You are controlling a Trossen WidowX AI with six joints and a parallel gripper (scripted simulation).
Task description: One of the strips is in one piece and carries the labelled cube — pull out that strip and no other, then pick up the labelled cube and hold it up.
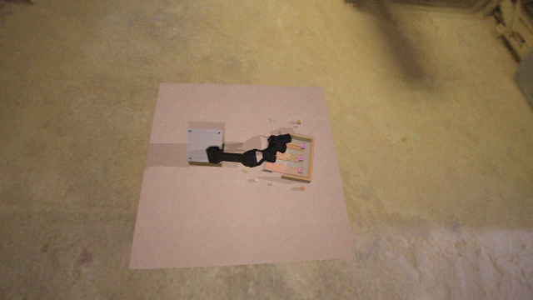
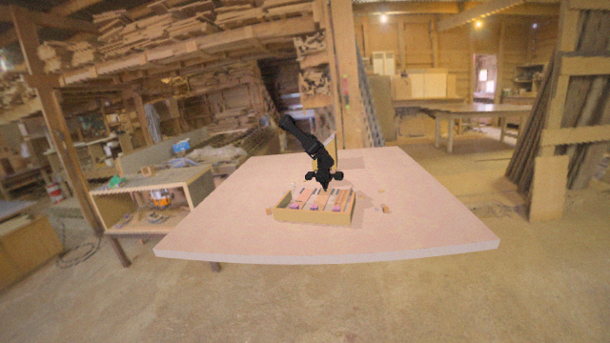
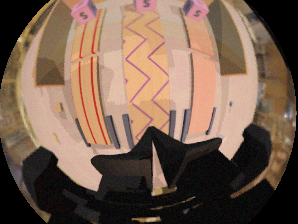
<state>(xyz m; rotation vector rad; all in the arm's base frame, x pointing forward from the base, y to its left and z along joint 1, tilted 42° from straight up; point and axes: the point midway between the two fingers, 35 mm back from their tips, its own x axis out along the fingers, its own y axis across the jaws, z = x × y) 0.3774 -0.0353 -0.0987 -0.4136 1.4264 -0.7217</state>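
Strip with zigzags (image 1: 290, 157) (image 3: 146, 65), ahead of the closed, empty gripper (image 1: 287, 141) (image 2: 325, 189) (image 3: 150, 128), looks thin and perhaps bendy, so grip its near end between the rails (image 3: 128, 131).

Small orange-brown blocks (image 1: 298, 122) (image 2: 385, 210) lie scattered on the pink counter (image 1: 233, 225) (image 2: 324, 243); behind stands what looks like a wooden workbench (image 2: 450, 109).

The pale pink tabletop (image 1: 233, 217) (image 2: 381, 229) (image 3: 55, 100) extends beneath and around the claw (image 1: 287, 137) (image 2: 325, 189) (image 3: 153, 135), bearing a shallow, open-fronted wooden tray (image 1: 311, 160) (image 2: 312, 217) (image 3: 233, 37) just ahead of it and small loose bits, including an orange-brown block (image 1: 298, 122) (image 2: 385, 209), off to either side.
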